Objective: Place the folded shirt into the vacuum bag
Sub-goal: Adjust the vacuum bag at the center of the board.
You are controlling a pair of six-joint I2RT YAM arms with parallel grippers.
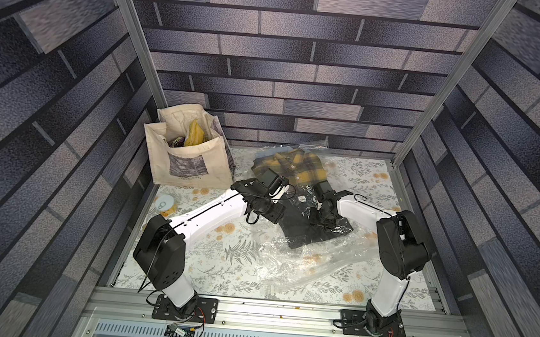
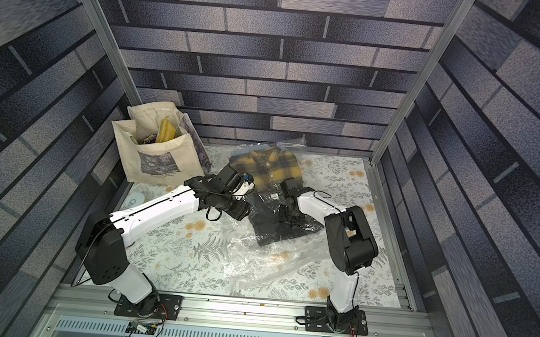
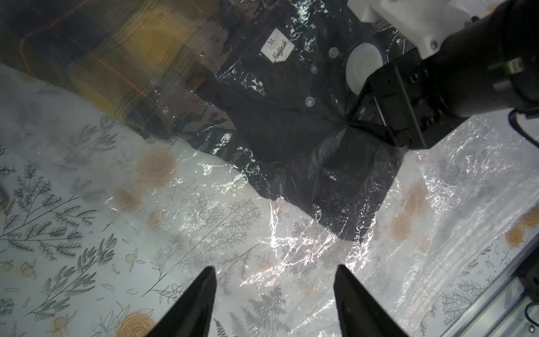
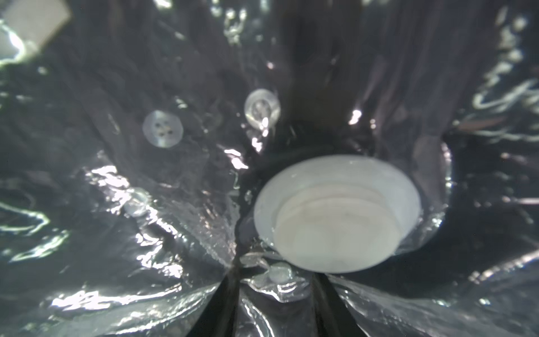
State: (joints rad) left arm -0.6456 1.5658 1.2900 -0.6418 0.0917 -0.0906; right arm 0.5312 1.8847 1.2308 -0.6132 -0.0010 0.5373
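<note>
Left wrist view: dark shirt [image 3: 291, 131] lies under the vacuum bag [image 3: 306, 248] film, valve cap [image 3: 363, 68] resting on it. It looks inserted, judging by glare over the cloth. Remaining: release, maybe settle it deeper. Shirt is folded flat, buttons [image 4: 162, 128] and label [image 3: 277, 49] up. Left tool [image 3: 274, 267] open, empty, hovering well apart from the cap. Right tool [image 4: 277, 280] just beside the cap, film bunched between jaws; can't tell if clamped.

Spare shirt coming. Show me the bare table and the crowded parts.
Bare: the near-left cloth between the left arm and the vacuum bag; the far-right corner beside the plaid shirt. Crowded: the middle, where the left gripper and right gripper meet at the dark shirt under the bag's plastic; tote bag and can line the left side.
</note>
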